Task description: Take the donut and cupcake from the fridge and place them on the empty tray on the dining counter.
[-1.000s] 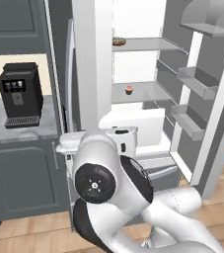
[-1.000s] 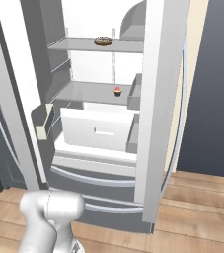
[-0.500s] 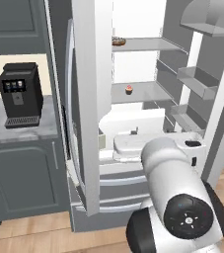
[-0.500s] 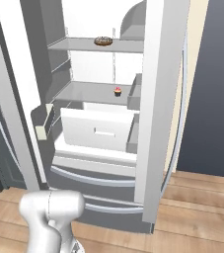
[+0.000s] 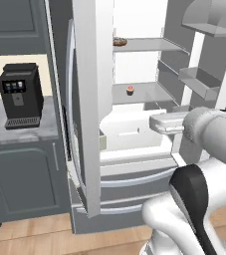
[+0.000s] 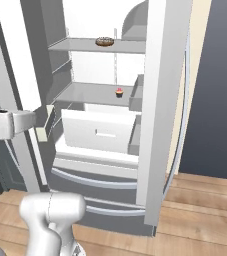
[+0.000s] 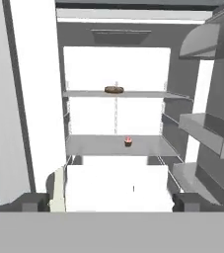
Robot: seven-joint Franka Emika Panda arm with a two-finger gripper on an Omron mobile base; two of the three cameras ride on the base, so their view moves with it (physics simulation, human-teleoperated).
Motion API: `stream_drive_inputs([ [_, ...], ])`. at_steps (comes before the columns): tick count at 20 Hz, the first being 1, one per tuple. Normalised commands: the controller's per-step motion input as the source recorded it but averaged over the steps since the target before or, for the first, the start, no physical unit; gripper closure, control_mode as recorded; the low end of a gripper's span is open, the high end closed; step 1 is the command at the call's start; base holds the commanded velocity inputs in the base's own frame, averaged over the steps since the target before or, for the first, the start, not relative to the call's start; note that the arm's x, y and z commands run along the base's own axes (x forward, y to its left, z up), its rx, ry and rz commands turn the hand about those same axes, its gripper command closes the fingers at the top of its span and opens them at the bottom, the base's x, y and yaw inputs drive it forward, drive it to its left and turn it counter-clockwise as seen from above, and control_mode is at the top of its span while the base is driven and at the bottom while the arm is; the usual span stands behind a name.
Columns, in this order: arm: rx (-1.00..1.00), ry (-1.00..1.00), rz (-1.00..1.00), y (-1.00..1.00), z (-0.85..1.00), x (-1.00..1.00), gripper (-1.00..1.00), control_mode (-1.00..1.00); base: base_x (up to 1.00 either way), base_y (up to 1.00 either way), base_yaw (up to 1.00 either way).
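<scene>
Kitchen cabinets in dark grey stood to the left of the fridge (image 5: pixel 134 149), with a black coffee machine (image 5: pixel 20 94) on a marble-topped cabinet counter (image 5: pixel 15 132) beside it. Both upper doors of the fridge were open and its white interior was in full view.

With the fridge as landmark: the donut (image 7: pixel 114 89) lay on the upper shelf (image 7: pixel 148 94), near the middle. The cupcake (image 7: pixel 128 142) stood on the shelf below, a little to the right of the donut's line, above the white drawer (image 6: pixel 97 132). Both were well apart from the gripper (image 7: pixel 111 200), which was outside the fridge, in front of the drawer. Its jaws were spread wide and held nothing.

I judged the step in hand to be the reach for the first pastry. To do it well, the hand should rise to the height of the chosen shelf before it goes in, keep between the door bins on both sides, and close gently, because both pastries are small and could slide on the smooth shelf.

Hard to make out: the fingertips (image 7: pixel 34 201) were cut off at the bottom of the hand view, and the donut's glaze and speckles were too small to read.
</scene>
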Motion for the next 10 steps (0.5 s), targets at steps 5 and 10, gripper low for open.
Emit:
stream_drive_inputs([
  [5,0.03,0.02,0.5,-0.15,-0.22,0.5,-1.0,-1.0,0.0,0.0,0.0],
  [10,0.0,0.08,0.49,0.14,-0.29,0.92,-1.0,-1.0,0.0,0.0,0.0],
])
